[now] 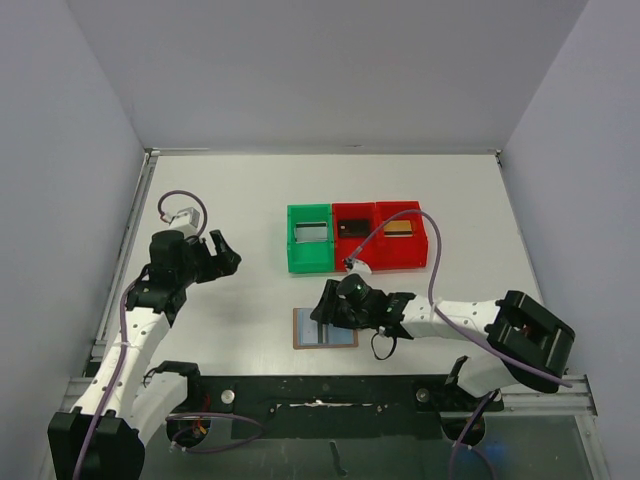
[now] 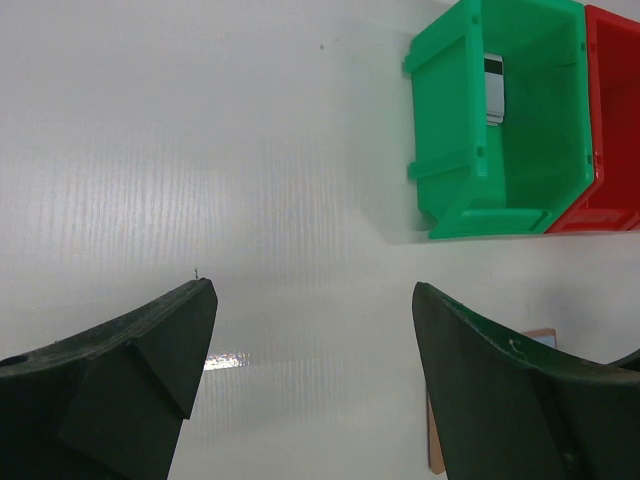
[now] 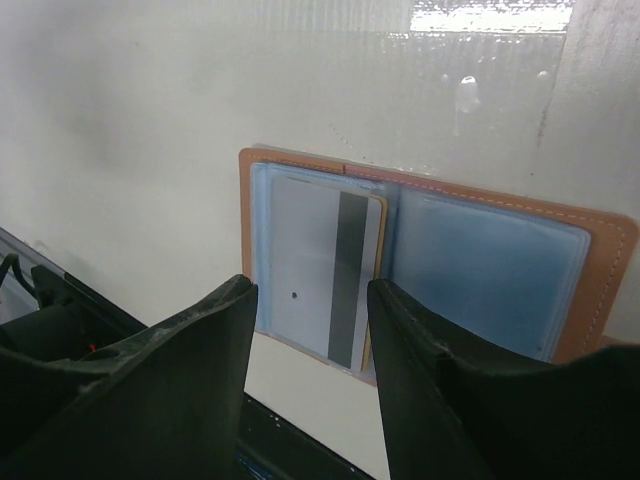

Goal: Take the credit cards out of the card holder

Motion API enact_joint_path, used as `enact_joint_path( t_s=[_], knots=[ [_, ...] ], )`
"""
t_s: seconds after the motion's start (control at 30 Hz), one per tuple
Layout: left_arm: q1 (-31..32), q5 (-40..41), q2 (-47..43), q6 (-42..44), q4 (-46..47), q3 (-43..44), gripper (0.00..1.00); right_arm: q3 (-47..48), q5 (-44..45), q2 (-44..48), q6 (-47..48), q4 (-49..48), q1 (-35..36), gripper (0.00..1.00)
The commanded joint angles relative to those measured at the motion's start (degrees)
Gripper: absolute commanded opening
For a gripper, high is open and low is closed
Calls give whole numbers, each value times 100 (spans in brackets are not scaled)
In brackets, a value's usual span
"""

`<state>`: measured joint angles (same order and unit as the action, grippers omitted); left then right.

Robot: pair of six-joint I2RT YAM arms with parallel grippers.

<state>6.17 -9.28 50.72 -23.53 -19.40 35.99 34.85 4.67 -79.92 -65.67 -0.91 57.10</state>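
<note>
Right wrist view: stacked cards under one pinch.
The right gripper (image 3: 311, 300), jaws half-narrowed with nothing between them, hovers over the silver-grey striped credit card (image 3: 310, 260) in the left pocket of the open brown leather card holder (image 3: 590, 262), which lies flat on the white table (image 3: 120, 150). The gold-tan card (image 3: 379, 262) beneath may drag out too, or the holder may lift. The left gripper (image 2: 312, 300) gapes wide.

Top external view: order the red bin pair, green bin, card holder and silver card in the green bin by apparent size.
1. Red bin pair, clearly largest.
2. Green bin and card holder: about alike, and the holder is partly hidden, so no ranking.
3. Silver card, smallest.
</note>
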Motion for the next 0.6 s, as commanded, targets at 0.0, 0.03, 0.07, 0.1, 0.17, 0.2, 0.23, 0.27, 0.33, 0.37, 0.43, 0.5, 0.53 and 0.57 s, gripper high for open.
enact_joint_path(
  t_s=[0.0,0.03,0.07,0.1,0.17,0.2,0.23,0.27,0.33,0.37,0.43,0.5,0.53,0.57],
  knots=[
    [-37,-76,-25,24,349,40,79,274,-30,-197,-115,-28,49,48],
    [-37,-80,-27,24,349,32,79,264,-35,-252,-145,-7,48,48],
    [-40,-75,-32,24,356,31,79,249,-55,-321,-167,-6,50,48],
    [-42,-86,-29,24,353,29,78,242,-82,-385,-186,1,47,48],
    [-37,-121,-6,24,350,39,77,214,-160,-522,-183,-40,46,45],
    [-37,-156,13,24,345,46,76,195,-201,-586,-169,-77,47,41],
    [-25,-181,26,24,343,55,75,182,-218,-639,-178,-91,47,36],
    [-8,-214,48,24,326,69,74,162,-220,-678,-187,-93,42,31],
    [92,-276,84,-2,323,83,71,110,-196,-708,-210,-85,36,23],
    [195,-288,109,-48,320,84,69,62,-191,-717,-223,-92,26,19],
    [527,-324,152,-280,346,49,65,-42,-194,-706,-236,-162,3,13],
    [894,-400,180,-592,423,-61,61,-187,-240,-679,-268,-322,-44,6],
    [1061,-439,180,-782,477,-137,59,-280,-287,-648,-275,-468,-69,4],
    [1233,-497,187,-977,555,-222,55,-391,-356,-626,-291,-642,-106,1]
  ],
)
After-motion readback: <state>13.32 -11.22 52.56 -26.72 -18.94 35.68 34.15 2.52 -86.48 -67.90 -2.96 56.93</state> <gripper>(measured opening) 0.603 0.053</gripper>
